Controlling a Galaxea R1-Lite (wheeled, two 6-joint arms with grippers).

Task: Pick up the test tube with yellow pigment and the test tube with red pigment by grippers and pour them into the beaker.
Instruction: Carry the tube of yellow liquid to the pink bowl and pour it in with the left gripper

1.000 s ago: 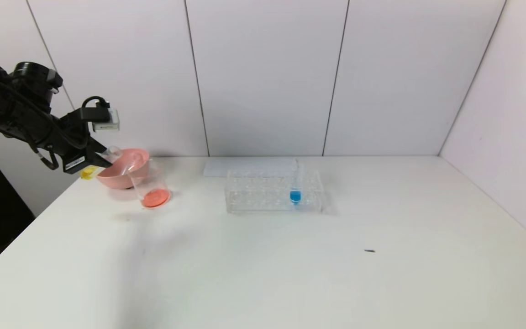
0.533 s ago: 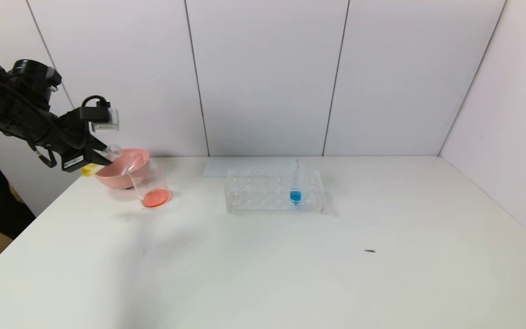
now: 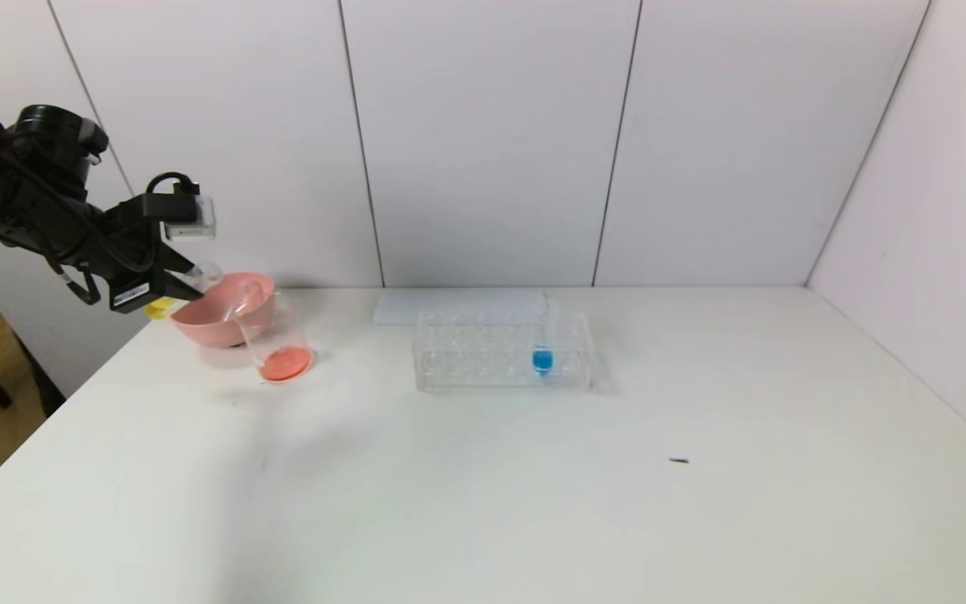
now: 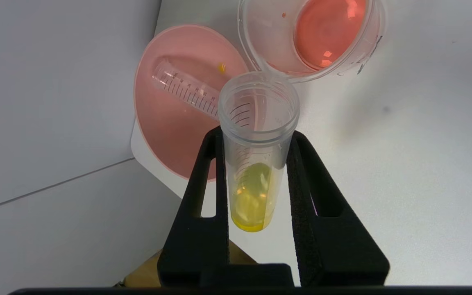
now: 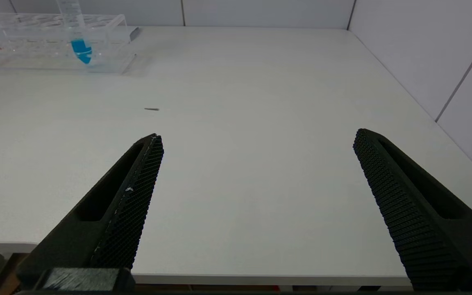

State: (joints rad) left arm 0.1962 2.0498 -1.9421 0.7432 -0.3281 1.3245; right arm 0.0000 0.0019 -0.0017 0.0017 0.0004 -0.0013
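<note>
My left gripper (image 3: 174, 288) is shut on the test tube with yellow pigment (image 3: 161, 309) and holds it tilted above the table's far left corner. Its open mouth points toward the beaker. In the left wrist view the left gripper (image 4: 256, 135) clamps this tube (image 4: 252, 196), and the yellow liquid sits at its rounded bottom. The beaker (image 3: 276, 335) stands beside the pink bowl with red-orange liquid in its bottom; it also shows in the left wrist view (image 4: 260, 41). No tube with red liquid shows. My right gripper (image 5: 256, 139) is open and empty over the table's near edge.
The pink bowl (image 3: 219, 315) sits at the far left, and an empty graduated tube (image 4: 184, 88) lies in it. A clear rack (image 3: 483, 352) at the back middle holds a blue-liquid tube (image 3: 542, 359). A small dark speck (image 3: 679, 460) lies on the table.
My left gripper has barely moved with the yellow tube, still tilted. Nothing else on the table has moved.
</note>
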